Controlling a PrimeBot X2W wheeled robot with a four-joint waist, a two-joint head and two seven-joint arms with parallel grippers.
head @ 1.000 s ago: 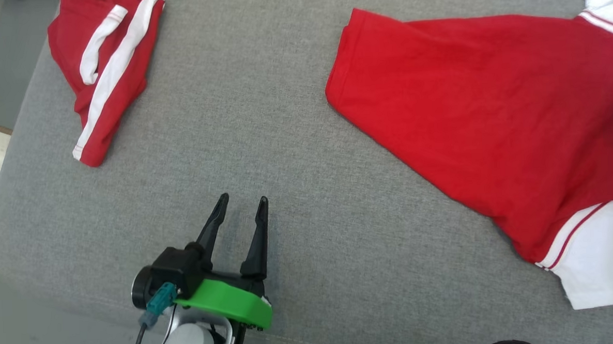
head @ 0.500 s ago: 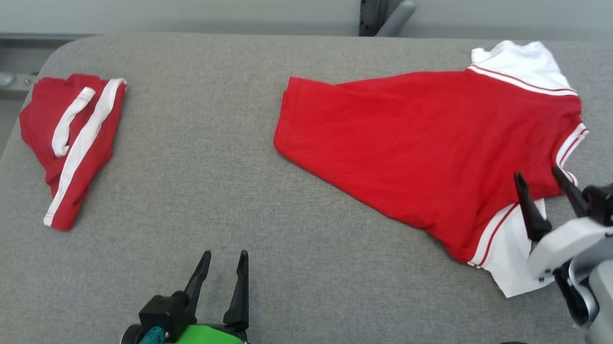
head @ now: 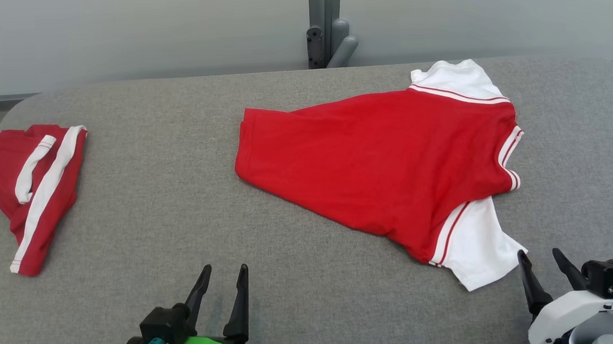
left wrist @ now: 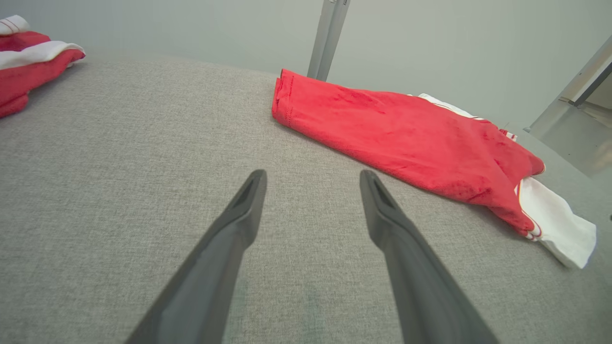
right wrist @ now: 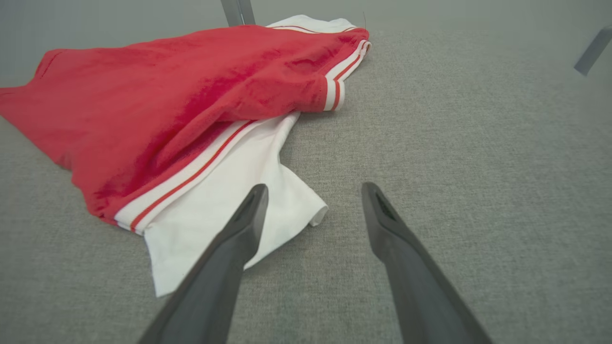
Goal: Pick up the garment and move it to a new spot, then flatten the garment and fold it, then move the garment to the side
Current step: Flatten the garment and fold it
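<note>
The grey padded desk (head: 173, 209) runs beneath both tools. The red garment (head: 378, 158) with white sleeves lies spread out ahead and to the left of the right tool (head: 538, 253). Its near white sleeve (head: 478, 247) is just beside that tool's left finger. A smaller folded red-and-white piece (head: 33, 189) lies well apart from the left tool (head: 225, 267), ahead of it and far to its left. Both arms are held low at the desk's near edge, fingers pointing forward above the grey cloth. Each tool's jaws stand wide apart with nothing between them.
</note>
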